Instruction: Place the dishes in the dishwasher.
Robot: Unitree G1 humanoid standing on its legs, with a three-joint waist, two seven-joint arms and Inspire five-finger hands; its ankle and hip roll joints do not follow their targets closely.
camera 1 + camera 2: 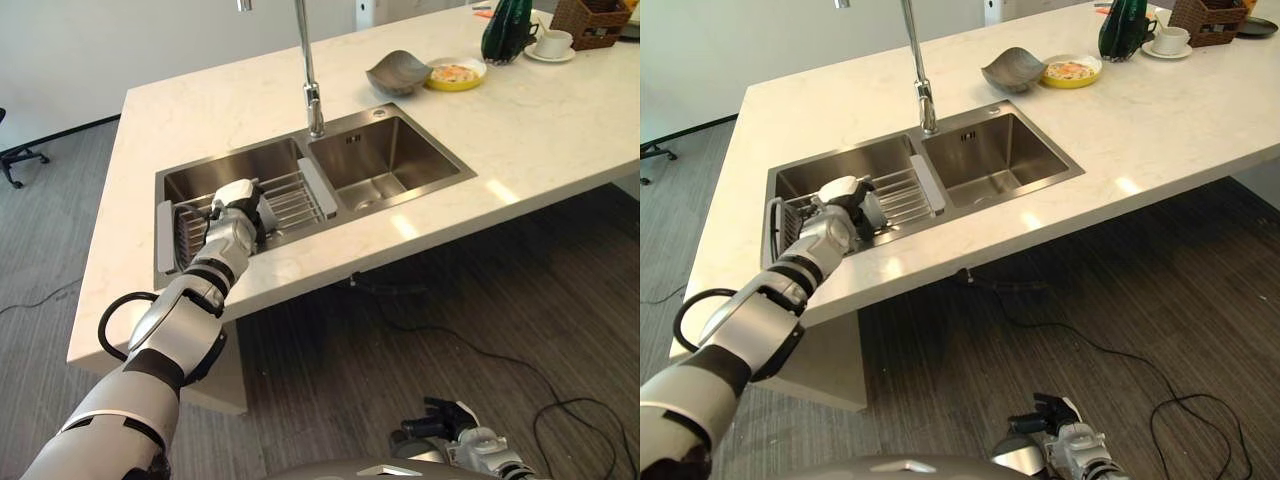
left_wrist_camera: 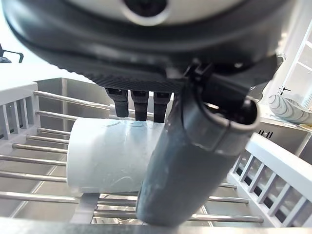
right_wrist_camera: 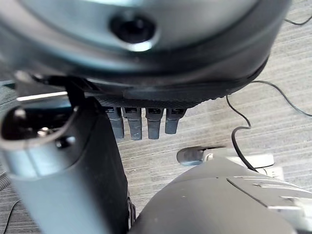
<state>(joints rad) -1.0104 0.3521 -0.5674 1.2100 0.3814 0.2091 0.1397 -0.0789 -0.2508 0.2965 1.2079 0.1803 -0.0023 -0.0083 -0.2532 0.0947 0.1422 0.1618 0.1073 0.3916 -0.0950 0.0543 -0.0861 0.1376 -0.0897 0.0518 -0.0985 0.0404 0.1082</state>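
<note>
The left hand [image 1: 232, 222] reaches into the left side of the sink [image 1: 395, 196], where a wire rack [image 1: 296, 200] sits over the basin. In the left wrist view, a white cup [image 2: 109, 156] lies on its side on the rack bars. The fingers [image 2: 140, 105] come down behind the cup and the thumb [image 2: 187, 156] crosses in front, but the hand is still open around it (it is in place at the cup, but has not gripped it yet).

The cup looks smooth and hard, like china. It is probably light, but it could be slippery, and it would chip or break if it fell on the metal. A good place to hold it is around the round middle, fingers on one side and thumb on the other. The rack bars could let it roll, so a slow lift seems best.

More dishes wait far off on the worktop [image 1: 230, 100]: a grey bowl [image 1: 398, 72] and a yellow plate [image 1: 456, 74].

The right hand [image 1: 455, 420] hangs low over the floor, fingers loosely bent, holding nothing.
</note>
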